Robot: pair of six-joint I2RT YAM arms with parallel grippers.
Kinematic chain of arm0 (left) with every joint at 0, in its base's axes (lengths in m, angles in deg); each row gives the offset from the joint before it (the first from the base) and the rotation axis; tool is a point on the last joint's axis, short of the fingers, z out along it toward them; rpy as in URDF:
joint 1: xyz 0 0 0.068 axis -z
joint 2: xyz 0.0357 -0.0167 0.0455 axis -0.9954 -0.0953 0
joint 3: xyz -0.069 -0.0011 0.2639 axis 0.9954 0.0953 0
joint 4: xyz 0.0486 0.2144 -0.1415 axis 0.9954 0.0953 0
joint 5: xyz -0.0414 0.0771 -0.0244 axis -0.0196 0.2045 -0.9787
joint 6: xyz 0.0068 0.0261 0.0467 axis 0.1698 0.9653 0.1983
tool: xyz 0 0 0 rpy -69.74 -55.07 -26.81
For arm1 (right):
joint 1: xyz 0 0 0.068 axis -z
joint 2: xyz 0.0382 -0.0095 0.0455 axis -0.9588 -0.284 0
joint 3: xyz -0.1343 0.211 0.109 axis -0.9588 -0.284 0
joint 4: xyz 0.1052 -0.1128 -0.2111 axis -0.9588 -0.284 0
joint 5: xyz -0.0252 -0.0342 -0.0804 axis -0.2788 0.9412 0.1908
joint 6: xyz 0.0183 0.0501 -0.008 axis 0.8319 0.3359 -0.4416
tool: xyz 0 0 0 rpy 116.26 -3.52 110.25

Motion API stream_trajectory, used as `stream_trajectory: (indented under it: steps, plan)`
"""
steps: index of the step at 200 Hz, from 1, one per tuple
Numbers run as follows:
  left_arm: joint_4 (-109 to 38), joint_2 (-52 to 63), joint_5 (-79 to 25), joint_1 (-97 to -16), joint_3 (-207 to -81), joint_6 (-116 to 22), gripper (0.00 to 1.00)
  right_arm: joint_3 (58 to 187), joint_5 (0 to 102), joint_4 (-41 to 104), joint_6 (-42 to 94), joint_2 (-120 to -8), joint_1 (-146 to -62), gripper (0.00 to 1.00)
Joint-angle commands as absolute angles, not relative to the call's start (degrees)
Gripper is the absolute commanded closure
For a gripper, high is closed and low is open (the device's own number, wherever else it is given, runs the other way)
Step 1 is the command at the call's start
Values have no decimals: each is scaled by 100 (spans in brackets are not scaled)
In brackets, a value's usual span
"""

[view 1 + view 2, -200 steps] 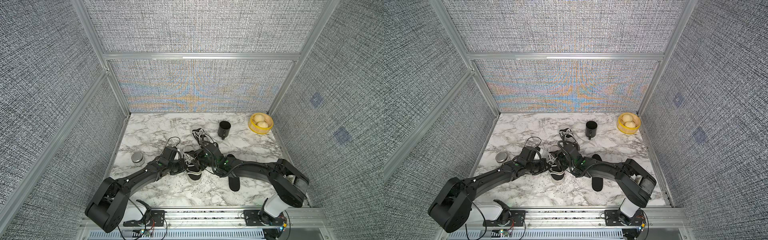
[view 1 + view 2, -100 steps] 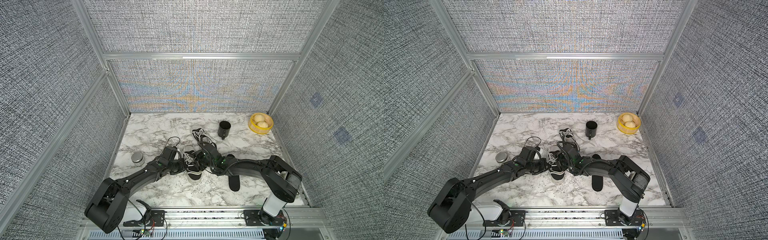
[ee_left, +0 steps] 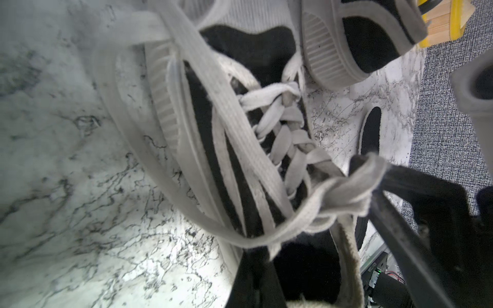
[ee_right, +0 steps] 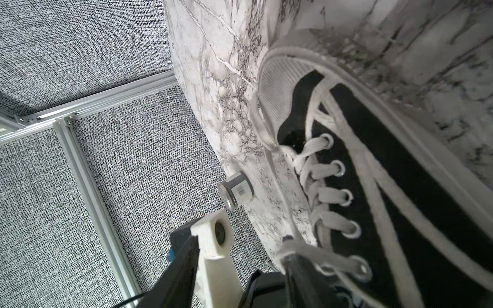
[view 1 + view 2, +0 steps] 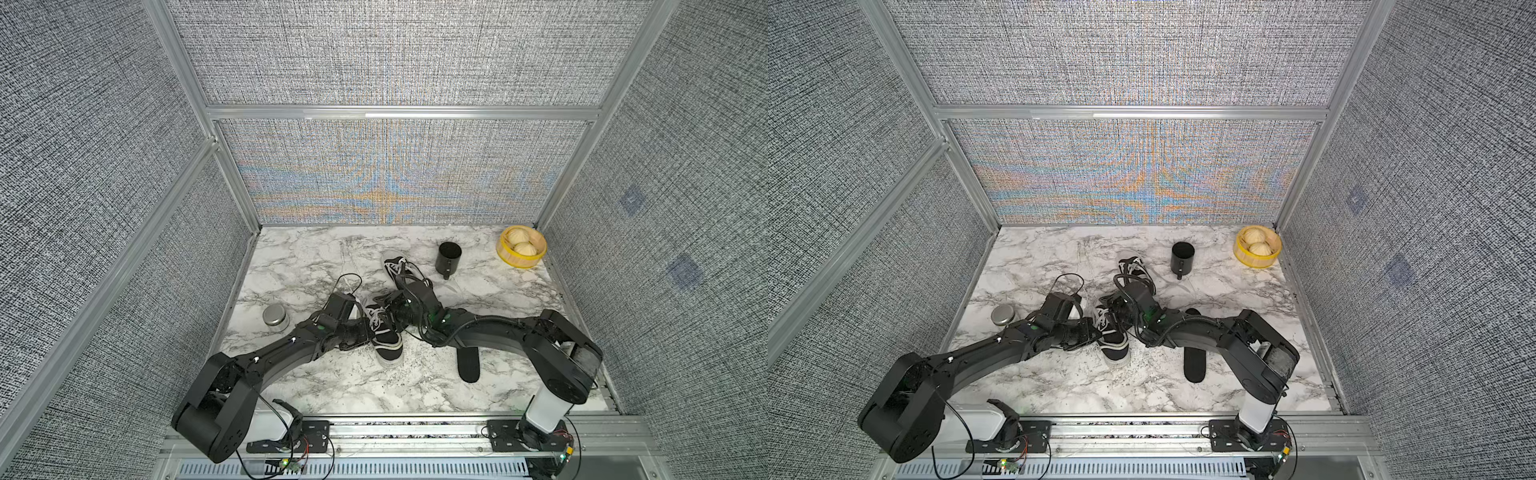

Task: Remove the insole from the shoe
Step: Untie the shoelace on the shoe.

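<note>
A black canvas shoe (image 5: 385, 337) with white laces lies mid-table, heel toward the front edge, in both top views (image 5: 1112, 338). My left gripper (image 5: 365, 331) is at its left side, shut on the collar wall beside the dark opening (image 3: 306, 264). My right gripper (image 5: 395, 311) is over the laces from the right, jaws apart, with a lace loop draped over one finger (image 4: 301, 280). A black insole (image 5: 468, 363) lies flat on the marble to the right of the shoe. The shoe's inside is too dark to see.
A second black shoe (image 5: 401, 270) lies just behind the first. A black cup (image 5: 449, 255) and a yellow basket (image 5: 536, 253) holding buns stand at the back right. A small metal tin (image 5: 275, 320) sits near the left wall. Fabric walls enclose three sides.
The right arm's elbow has swung in toward the left. Both grippers and the shoe stay about where they were.
</note>
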State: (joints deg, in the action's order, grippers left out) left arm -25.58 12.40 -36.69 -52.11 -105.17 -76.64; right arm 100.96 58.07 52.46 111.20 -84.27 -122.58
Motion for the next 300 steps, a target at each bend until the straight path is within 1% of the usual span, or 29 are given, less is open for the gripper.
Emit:
stream_trajectory:
  steps: [1, 75, 117, 142, 180, 228, 289, 300]
  plan:
    - [-2615, 1261, -3807, -5210, -10572, -7562, 100, 10177, 6005, 5308, 11204, -8557, -12263, 47]
    - [-2659, 1303, -3817, -5210, -10541, -7597, 100, 10786, 6373, 5065, 11087, -9060, -12325, 46]
    - [-2474, 1442, -3796, -5194, -10477, -7541, 100, 11331, 7049, 4639, 10565, -9191, -12230, 45]
    - [-2288, 1576, -3759, -5197, -10409, -7518, 100, 11484, 7357, 4693, 10237, -9293, -12043, 45]
    - [-2006, 1813, -3622, -5195, -10338, -7471, 100, 11992, 7728, 4423, 9073, -9388, -11680, 45]
    - [-1708, 1865, -3592, -5198, -10397, -7319, 100, 12473, 8215, 4068, 7928, -9523, -11530, 44]
    - [-1091, 2247, -3431, -5197, -10445, -7082, 100, 12994, 8631, 3933, 6508, -9645, -11276, 45]
    - [-976, 2316, -3412, -5200, -10472, -7055, 100, 13162, 8669, 3880, 6076, -9681, -11233, 44]
